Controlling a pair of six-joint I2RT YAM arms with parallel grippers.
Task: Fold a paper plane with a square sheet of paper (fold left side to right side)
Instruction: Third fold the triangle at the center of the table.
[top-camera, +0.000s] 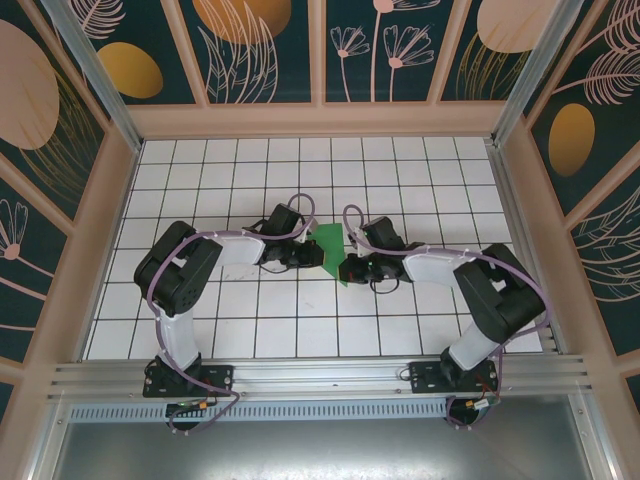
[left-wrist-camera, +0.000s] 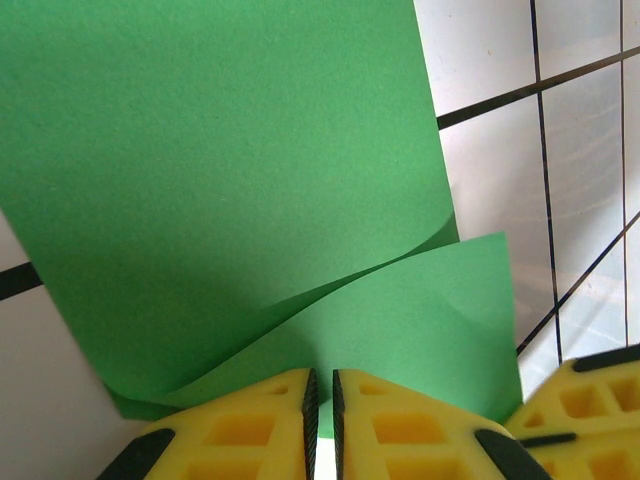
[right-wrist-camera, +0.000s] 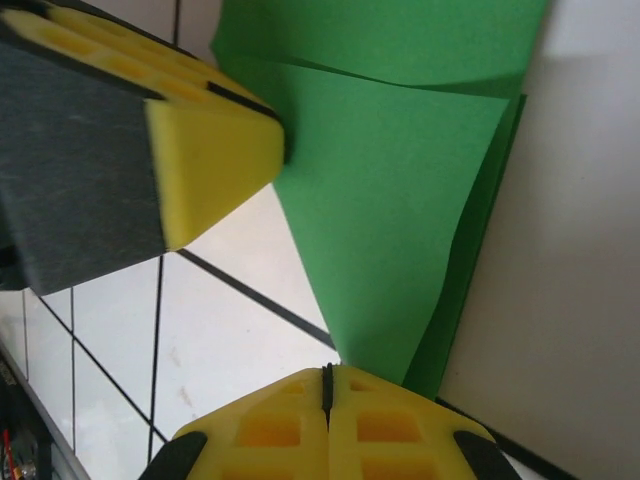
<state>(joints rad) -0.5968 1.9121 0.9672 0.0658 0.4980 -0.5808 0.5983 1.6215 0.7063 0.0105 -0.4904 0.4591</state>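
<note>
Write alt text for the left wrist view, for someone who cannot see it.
A folded sheet of bright-green paper lies on a white tiled table, a large flap curving over a lower layer. At the bottom edge, the left tool has its yellow fingers slightly apart at the paper's near edge.

— What is the bench (top-camera: 200, 180) like?
— White square tiles with thin dark lines between them. Dark walls (top-camera: 110, 230) stand at 9, 12 and 3 o'clock.
— What lies on it?
— One bright-green sheet of paper (top-camera: 330, 243), at the middle. It is folded over itself, wide toward 12 o'clock and narrowing to a point toward 6 o'clock. Its top layer bows up off the lower one.
</note>
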